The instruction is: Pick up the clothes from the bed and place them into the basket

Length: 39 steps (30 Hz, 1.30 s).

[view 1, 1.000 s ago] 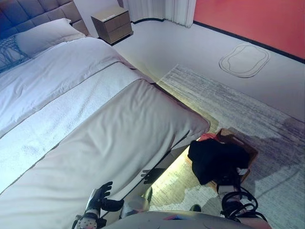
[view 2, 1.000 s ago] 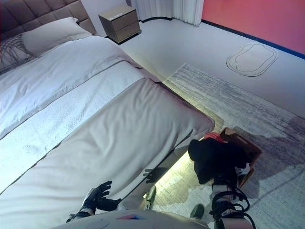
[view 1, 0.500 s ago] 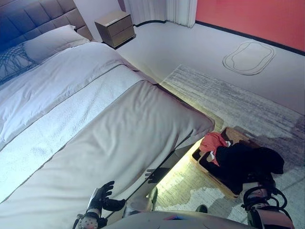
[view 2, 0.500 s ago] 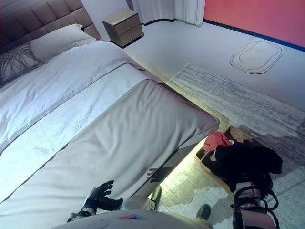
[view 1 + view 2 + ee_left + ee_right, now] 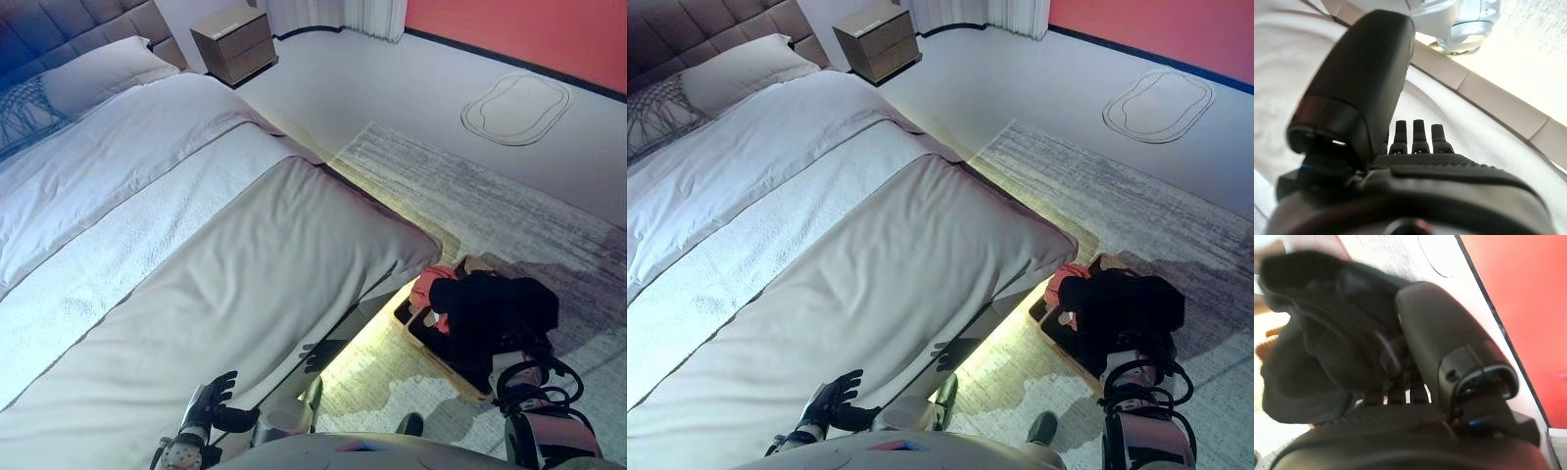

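A black garment (image 5: 490,308) hangs bunched over the wooden basket (image 5: 453,372) on the floor by the bed's foot corner. A red garment (image 5: 429,289) lies in the basket's bed-side end. My right hand (image 5: 519,374) is just this side of the basket, half open and letting go of the black garment; its wrist view shows the dark cloth (image 5: 1327,333) draped over the fingers (image 5: 1396,394). My left hand (image 5: 211,401) is open and empty, fingers straight (image 5: 1415,137), over the near edge of the bed (image 5: 196,245). The bedcover is wrinkled and beige.
Pillows (image 5: 93,73) lie at the head of the bed. A nightstand (image 5: 233,41) stands beyond it. A grey rug (image 5: 509,206) lies under the basket, an oval white mat (image 5: 516,106) lies near the red wall.
My right hand has carried the black garment from beside the bed's corner out over the basket, uncovering the red garment. The camera has shifted a little. My left hand has kept still.
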{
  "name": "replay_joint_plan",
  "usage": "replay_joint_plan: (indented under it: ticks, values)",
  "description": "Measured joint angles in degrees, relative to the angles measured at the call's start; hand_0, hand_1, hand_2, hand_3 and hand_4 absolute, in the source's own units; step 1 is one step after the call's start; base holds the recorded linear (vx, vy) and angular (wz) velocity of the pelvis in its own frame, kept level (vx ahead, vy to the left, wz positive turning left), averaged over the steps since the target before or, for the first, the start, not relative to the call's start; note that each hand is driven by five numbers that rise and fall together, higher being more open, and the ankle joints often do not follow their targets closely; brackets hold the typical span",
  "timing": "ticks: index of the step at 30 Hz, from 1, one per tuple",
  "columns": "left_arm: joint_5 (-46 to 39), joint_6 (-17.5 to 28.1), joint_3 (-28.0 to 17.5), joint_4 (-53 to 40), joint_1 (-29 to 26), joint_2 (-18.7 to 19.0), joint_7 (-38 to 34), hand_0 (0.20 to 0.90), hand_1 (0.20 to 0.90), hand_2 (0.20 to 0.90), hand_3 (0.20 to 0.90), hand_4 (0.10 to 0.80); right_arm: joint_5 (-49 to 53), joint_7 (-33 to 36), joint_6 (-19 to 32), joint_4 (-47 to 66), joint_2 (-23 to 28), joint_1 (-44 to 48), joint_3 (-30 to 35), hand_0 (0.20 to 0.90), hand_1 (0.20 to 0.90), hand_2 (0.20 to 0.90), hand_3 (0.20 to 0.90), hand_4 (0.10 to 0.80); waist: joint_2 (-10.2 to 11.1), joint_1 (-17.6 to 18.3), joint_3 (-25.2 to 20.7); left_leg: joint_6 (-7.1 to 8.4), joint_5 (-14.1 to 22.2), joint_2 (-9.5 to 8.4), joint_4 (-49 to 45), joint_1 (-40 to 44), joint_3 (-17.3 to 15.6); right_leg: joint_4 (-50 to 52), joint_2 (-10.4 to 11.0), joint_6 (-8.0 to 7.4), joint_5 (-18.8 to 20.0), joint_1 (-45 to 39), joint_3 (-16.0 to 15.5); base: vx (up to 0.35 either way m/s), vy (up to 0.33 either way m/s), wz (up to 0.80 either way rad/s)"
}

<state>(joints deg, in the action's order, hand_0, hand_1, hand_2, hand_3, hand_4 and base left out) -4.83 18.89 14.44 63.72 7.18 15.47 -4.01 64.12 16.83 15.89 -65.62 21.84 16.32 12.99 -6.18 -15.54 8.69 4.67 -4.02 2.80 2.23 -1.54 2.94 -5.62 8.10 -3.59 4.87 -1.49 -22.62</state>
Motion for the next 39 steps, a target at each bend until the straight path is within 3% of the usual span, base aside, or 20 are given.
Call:
replay_joint_plan:
  ticks: [18, 22, 26, 31, 39]
  values:
    - [-0.2, 0.0, -0.1, -0.4, -0.4, 0.0, 1.0, 0.9, 0.9, 0.9, 0.9, 0.8, -2.0, -9.2, -2.7, 0.3, -1.5, -2.6, -5.1, 0.9, 0.9, 0.9, 0.9, 0.8, 0.7, 0.2, 1.2, 0.06, 0.0, -0.07, 0.2, 0.2, 0.0, 0.0, 0.0, 0.01, 0.0, -0.1, 0.0, -0.01, 0.008, 0.0]
    - [-0.2, -0.1, -0.1, -1.9, -0.5, 0.0, 0.9, 0.9, 0.9, 0.9, 0.9, 0.8, -8.5, -10.5, -3.6, -2.2, -3.9, -5.5, -9.0, 0.9, 0.9, 0.9, 0.9, 0.8, 2.1, 1.1, 1.4, 0.05, 0.0, 0.12, 0.6, 1.4, -0.5, 0.0, -0.3, -0.11, -0.1, -0.7, 0.7, -0.044, 0.02, -0.08]
    - [-0.1, -1.3, -0.1, -2.2, -1.9, 1.4, 1.1, 0.9, 0.9, 0.9, 0.9, 0.8, -17.1, -11.0, -4.2, -5.0, -8.1, -10.3, -12.1, 0.9, 0.9, 0.9, 0.9, 0.8, 5.2, 3.1, 0.2, 0.05, 0.0, 0.16, 1.4, 2.4, -1.7, 0.0, -0.6, -0.32, -0.2, -0.6, 1.8, -0.042, 0.036, -0.14]
    - [0.0, -1.6, 0.9, -2.1, -2.5, 2.0, 1.1, 0.9, 0.9, 0.9, 0.9, 0.8, -23.3, -11.2, -6.3, -7.5, -9.6, -15.1, -14.0, 0.9, 0.9, 0.9, 0.9, 0.8, 8.1, 5.9, -2.5, -0.29, 0.2, 0.16, 2.8, 4.0, -4.8, 0.0, -0.6, -0.18, -0.1, 0.0, 4.8, -0.041, 0.061, -0.27]
    - [0.2, -2.9, 2.8, -0.8, -5.9, 0.5, 2.6, 0.9, 0.9, 0.9, 0.9, 0.8, -27.6, -14.7, -10.0, -7.8, -11.7, -20.2, -16.3, 0.9, 0.9, 0.9, 0.9, 0.8, 9.3, 12.1, -4.5, -1.46, 1.2, 0.27, 3.0, 6.3, -8.9, 0.2, -0.9, -0.02, -0.1, 0.1, 9.3, -0.036, 0.059, -0.28]
